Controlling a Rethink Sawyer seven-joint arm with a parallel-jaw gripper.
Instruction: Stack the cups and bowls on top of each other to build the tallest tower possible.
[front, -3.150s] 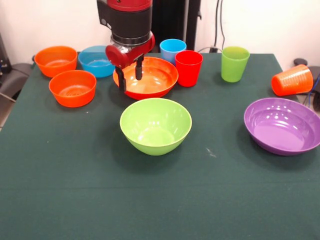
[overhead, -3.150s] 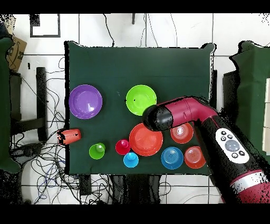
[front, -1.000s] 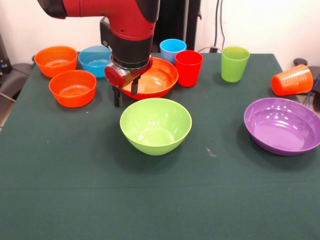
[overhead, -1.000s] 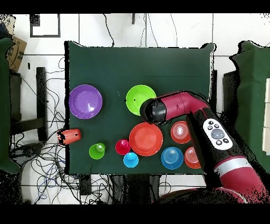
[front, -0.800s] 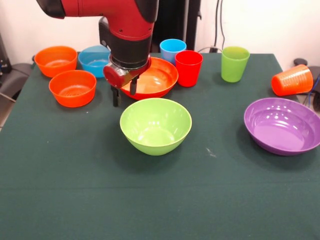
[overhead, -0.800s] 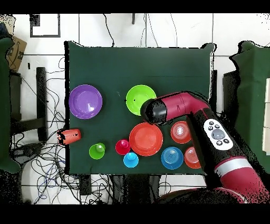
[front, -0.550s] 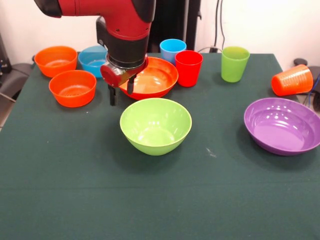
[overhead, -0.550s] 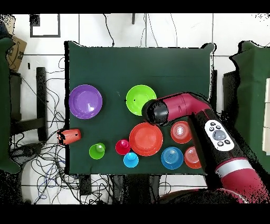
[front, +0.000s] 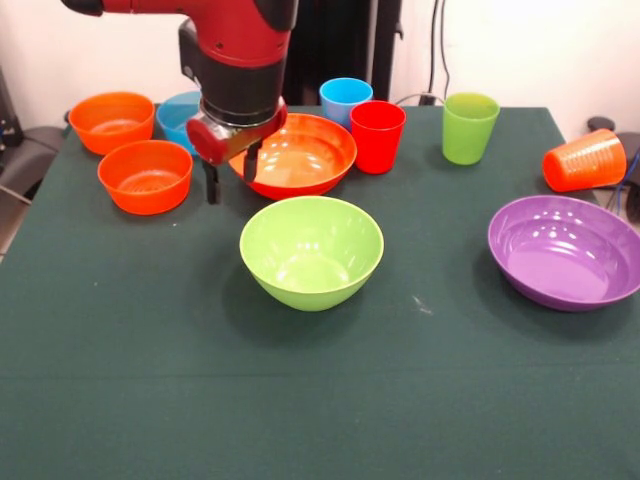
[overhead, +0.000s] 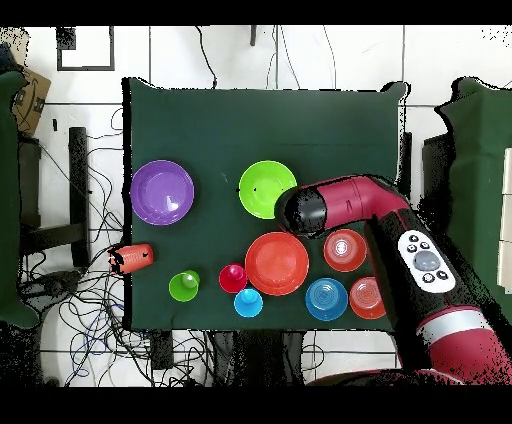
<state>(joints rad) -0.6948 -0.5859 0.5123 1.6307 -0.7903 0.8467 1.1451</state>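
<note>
Nothing is stacked yet, so the whole tower is still to build. All ten pieces sit apart on the table (front: 120, 330). In the front view the large lime green bowl (front: 311, 251) stands alone near the middle, upright and empty, which suits it as a base. The large purple bowl (front: 566, 251) lies well apart at the right. The large orange-red bowl (front: 300, 155) sits just behind the green one. At the far left are the two small orange bowls (front: 145, 176) and (front: 111, 121), with the small blue bowl (front: 180, 118) partly hidden behind the arm. Along the far edge stand the light blue cup (front: 345, 98), the red cup (front: 377, 135) and the lime green cup (front: 469, 127). The orange cup (front: 584, 160) lies tipped on its side at the far right and would need righting or a sideways grasp.

The tool (front: 229, 178) hangs empty, its two dark fingers spread, in the gap between the nearer small orange bowl and the orange-red bowl, above the table.

Compared with a second ago, the arm has shifted left and slightly away from the lime green bowl, toward the small orange bowls. No cup or bowl has moved. My guess is that a small bowl is the next pick.
</note>
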